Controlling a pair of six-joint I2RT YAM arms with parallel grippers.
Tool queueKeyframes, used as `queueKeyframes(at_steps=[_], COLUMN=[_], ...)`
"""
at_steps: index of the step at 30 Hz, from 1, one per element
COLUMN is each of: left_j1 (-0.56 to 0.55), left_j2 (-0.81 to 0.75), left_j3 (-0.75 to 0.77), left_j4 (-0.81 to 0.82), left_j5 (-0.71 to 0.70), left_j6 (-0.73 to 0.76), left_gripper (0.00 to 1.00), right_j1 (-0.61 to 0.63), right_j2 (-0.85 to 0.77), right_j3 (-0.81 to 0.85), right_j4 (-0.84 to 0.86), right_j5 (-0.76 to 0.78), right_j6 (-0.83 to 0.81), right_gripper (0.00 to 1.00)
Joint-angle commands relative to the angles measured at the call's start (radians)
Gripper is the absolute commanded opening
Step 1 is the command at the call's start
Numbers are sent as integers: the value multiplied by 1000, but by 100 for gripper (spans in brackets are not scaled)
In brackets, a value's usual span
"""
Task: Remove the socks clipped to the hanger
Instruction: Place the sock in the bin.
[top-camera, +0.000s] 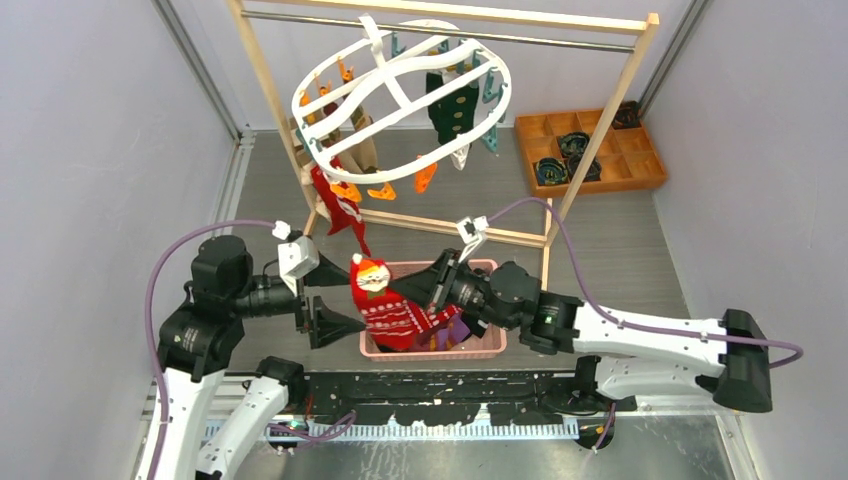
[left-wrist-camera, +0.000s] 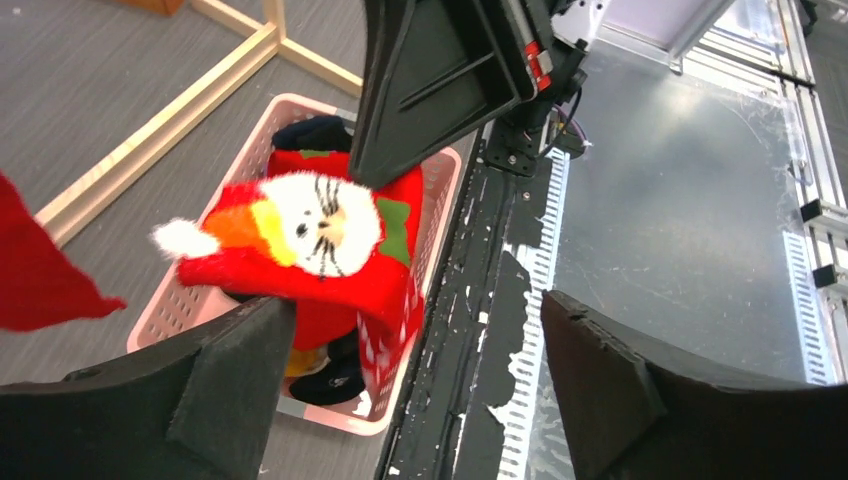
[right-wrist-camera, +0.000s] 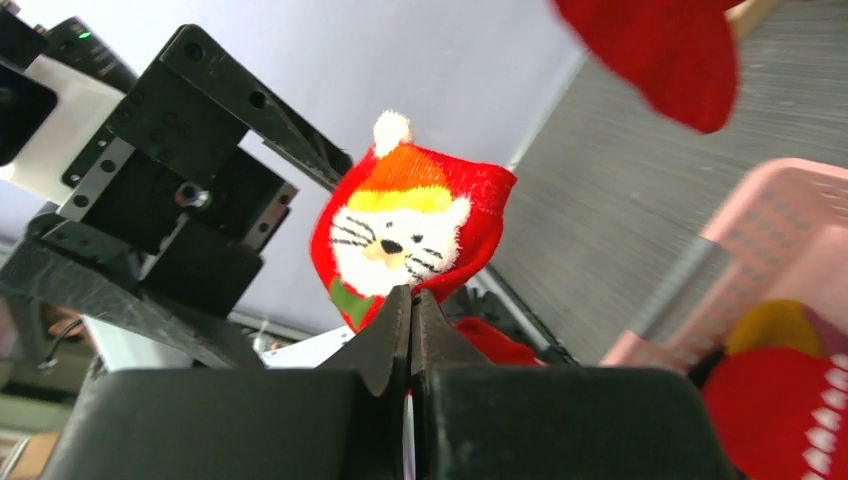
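A red sock with a white cat face and snowflake band (top-camera: 388, 305) hangs over the pink basket (top-camera: 492, 346). My right gripper (top-camera: 432, 295) is shut on the sock's fabric, which is pinched at the fingertips (right-wrist-camera: 411, 292) just below the cat face (right-wrist-camera: 395, 240). Just left of the sock, my left gripper (top-camera: 352, 303) stands wide open; in its wrist view the sock (left-wrist-camera: 310, 240) lies past one finger (left-wrist-camera: 225, 370) with nothing between the jaws. The white oval hanger (top-camera: 400, 100) hangs from the rack with a dark green sock (top-camera: 455, 110), a red sock (top-camera: 340, 205) and others clipped on.
The light wooden rack (top-camera: 268, 95) with its metal rail spans the back. A wooden compartment tray (top-camera: 600, 150) sits at the back right. The basket holds several socks, including yellow and dark ones (left-wrist-camera: 325, 375). Grey walls close in both sides.
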Motion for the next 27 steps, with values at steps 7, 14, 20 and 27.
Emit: queueKeyframes(at_steps=[7,14,20,27], left_j1=[-4,-4,-1,14], left_j2=[71,67,59,61], left_j3=[35,34,22,-3], left_j4=[-39,-47,-64,-23], left_j5=[-121,-188,-282,-328], left_j6=[8,-7,-35,-59], left_gripper=[100,100,100,100], right_j1=[-16,-16,-16,-17], right_j2=[-150,14,114,-25], right_j3=[-45,-68,-8,90], right_j4=[-483,-680,-759,-886], right_j5=[388,491,512,566], right_j6=[-116,-50,-34,-53], right_gripper=[1,1,3,41])
